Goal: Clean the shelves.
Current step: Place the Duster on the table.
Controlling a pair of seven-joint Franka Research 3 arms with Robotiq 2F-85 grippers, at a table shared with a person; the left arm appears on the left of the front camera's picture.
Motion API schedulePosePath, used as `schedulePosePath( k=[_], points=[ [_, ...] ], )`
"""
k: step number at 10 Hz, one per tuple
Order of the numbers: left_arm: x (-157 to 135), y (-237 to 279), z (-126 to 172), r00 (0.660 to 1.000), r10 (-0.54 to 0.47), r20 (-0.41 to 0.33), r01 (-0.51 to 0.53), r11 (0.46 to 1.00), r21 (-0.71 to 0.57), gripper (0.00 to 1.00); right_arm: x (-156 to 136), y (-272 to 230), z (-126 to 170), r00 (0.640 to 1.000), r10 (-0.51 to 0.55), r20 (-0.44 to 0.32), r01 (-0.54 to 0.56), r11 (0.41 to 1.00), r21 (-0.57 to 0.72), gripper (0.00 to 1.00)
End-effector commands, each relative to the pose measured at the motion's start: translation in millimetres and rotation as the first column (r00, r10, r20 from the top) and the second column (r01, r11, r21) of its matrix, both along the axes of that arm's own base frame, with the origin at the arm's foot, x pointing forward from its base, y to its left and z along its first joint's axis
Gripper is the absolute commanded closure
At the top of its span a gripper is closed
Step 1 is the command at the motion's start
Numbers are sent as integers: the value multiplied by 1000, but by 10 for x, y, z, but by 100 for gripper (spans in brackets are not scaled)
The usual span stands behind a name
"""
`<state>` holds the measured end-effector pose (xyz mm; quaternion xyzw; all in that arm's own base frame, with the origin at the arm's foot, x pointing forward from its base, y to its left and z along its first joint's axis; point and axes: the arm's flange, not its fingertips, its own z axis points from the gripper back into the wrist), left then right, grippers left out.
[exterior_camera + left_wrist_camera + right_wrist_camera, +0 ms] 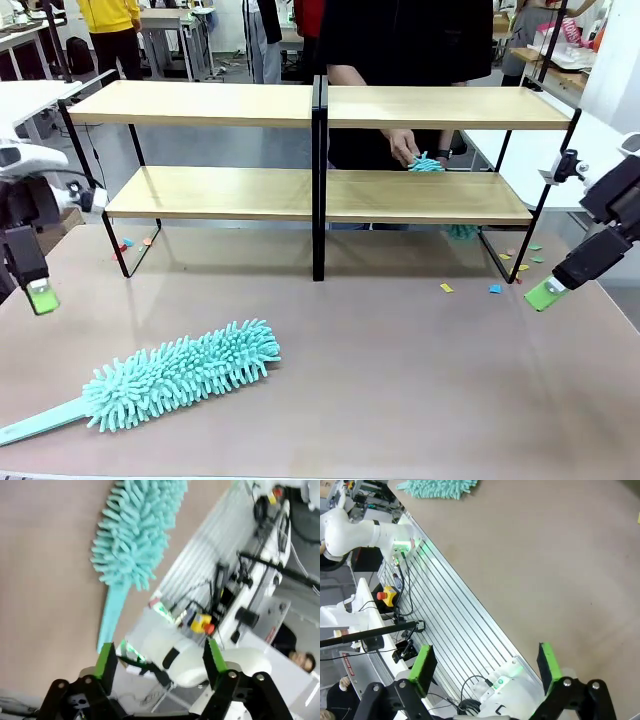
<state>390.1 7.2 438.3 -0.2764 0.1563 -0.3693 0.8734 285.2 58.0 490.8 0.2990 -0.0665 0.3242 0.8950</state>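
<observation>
The shelves (320,110) stand across the far half of the table, light wood boards on a black frame with a central post. A person's hand holds a teal duster (425,162) behind the lower right board. A long teal fluffy duster (180,375) lies flat on the table at the front left, handle toward the near edge; in the left wrist view the duster (135,530) lies ahead of the fingers. My left gripper (42,296) (160,657) hangs open and empty, up and left of it. My right gripper (545,293) (486,662) is open and empty near the rack's right foot.
Small coloured paper scraps (494,289) lie on the table by the rack's right foot, and a few more scraps (125,243) by its left foot. A teal tuft (462,232) shows under the lower right board. White tables flank both sides.
</observation>
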Motion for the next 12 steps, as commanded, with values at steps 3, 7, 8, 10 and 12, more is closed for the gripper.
schedulePosePath(
  k=[3, 7, 8, 10, 12],
  points=[
    [-486, 149, 323, 973, 231, -4, -223, 934, -277, 0, 16, -17, 12, 1000, 20, 10, -20, 999, 31, 0],
    [-793, 538, 651, 839, 428, -336, -534, 528, -660, 0, 145, 35, 449, 924, -247, -292, 327, 907, 267, 0],
    [-840, 607, 647, 807, 470, -359, -572, 469, -673, 0, 113, -182, 601, 880, -229, -416, 402, 827, 394, 0],
    [-816, 655, 570, 744, 533, -403, -630, 358, -689, 0, -19, -578, 621, 823, -264, -502, 505, 743, 438, 0],
    [-808, 848, 574, 775, 495, -392, -609, 418, -674, 0, 53, -436, 663, 870, -200, -450, 397, 827, 398, 0]
  ],
)
